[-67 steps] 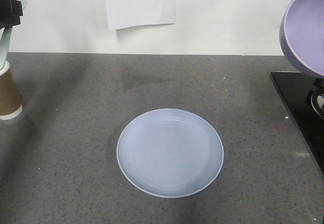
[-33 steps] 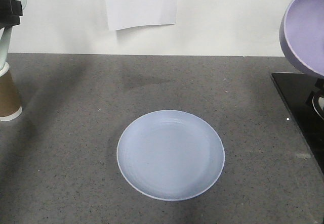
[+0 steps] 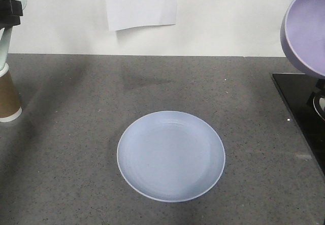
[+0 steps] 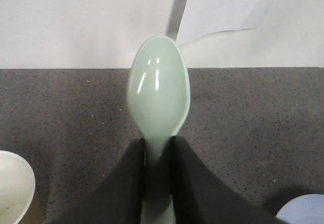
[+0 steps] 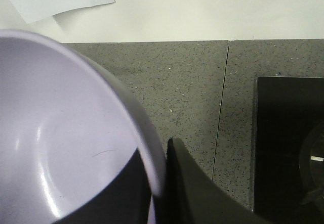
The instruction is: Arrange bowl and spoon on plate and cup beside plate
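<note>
Left pincer (image 4: pixel 156 148): both black fingers closed on the handle of the spoon (image 4: pixel 158 95), just below the head. Spoon is pale mint green and glossy, with an oval head pointing up; it is held upright above the back-left part of the counter (image 3: pixel 76 133). In the front view the handle's lower end meets the rim of the cup (image 3: pixel 7 95); contact or not, cannot tell.

Cup: brown paper, white rim, white base band, white inside. Stands upright at the counter's left edge.

Plate (image 3: pixel 171 155): round, pale blue, shallow, low raised rim, faint concentric rings. Lies flat mid-counter toward the front edge, well apart from the cup.

Right pincer (image 5: pixel 154 155): closed on the bowl's rim, one dark finger inside the wall and one outside. Bowl (image 3: pixel 307 29): lavender, smooth, glossy, tilted so that its hollow faces the camera. Held in the air over the counter's right edge.

Surface: dark grey speckled stone with one thin seam (image 5: pixel 220 118). Black glossy panel (image 3: pixel 299 113) set at the right edge.

Room: white wall (image 3: pixel 228 17) behind the back edge; plain white paper sheet (image 3: pixel 141 4) hanging on it.
</note>
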Robot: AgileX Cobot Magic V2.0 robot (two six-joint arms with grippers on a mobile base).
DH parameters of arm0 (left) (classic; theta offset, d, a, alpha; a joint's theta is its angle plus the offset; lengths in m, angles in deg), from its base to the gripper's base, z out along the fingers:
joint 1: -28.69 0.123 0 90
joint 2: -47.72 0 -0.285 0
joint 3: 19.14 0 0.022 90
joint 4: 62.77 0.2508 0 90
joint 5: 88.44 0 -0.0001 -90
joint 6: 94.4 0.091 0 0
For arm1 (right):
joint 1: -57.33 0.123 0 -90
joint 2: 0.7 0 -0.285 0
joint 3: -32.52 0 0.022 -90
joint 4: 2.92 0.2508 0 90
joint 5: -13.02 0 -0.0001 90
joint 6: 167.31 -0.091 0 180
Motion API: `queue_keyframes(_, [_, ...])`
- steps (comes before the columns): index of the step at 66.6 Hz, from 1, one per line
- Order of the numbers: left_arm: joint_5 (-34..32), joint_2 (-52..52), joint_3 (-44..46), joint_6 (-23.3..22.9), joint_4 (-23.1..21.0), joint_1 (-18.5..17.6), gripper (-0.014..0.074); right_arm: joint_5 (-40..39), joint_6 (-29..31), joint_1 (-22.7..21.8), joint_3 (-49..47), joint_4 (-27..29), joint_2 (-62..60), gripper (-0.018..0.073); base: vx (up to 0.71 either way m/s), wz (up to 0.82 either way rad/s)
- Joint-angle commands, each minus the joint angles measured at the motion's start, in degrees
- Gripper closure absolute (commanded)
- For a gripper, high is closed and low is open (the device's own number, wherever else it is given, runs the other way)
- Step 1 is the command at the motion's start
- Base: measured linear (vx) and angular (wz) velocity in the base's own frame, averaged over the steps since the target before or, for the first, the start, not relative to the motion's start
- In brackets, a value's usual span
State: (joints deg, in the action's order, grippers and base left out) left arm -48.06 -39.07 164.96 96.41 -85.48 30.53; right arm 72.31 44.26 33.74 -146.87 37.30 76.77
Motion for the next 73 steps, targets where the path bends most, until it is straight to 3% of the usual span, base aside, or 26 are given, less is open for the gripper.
queue_keyframes(1, [-3.4,1.7,1.5,0.0,-1.5,0.0,0.0603,-2.4,0.3,-0.2,-1.5,2.9,-1.5,0.0565,0.0,0.0])
queue_keyframes(73, [-3.4,1.7,1.5,0.0,-1.5,0.0,0.0603,-2.4,0.3,-0.2,-1.5,2.9,-1.5,0.0565,0.0,0.0])
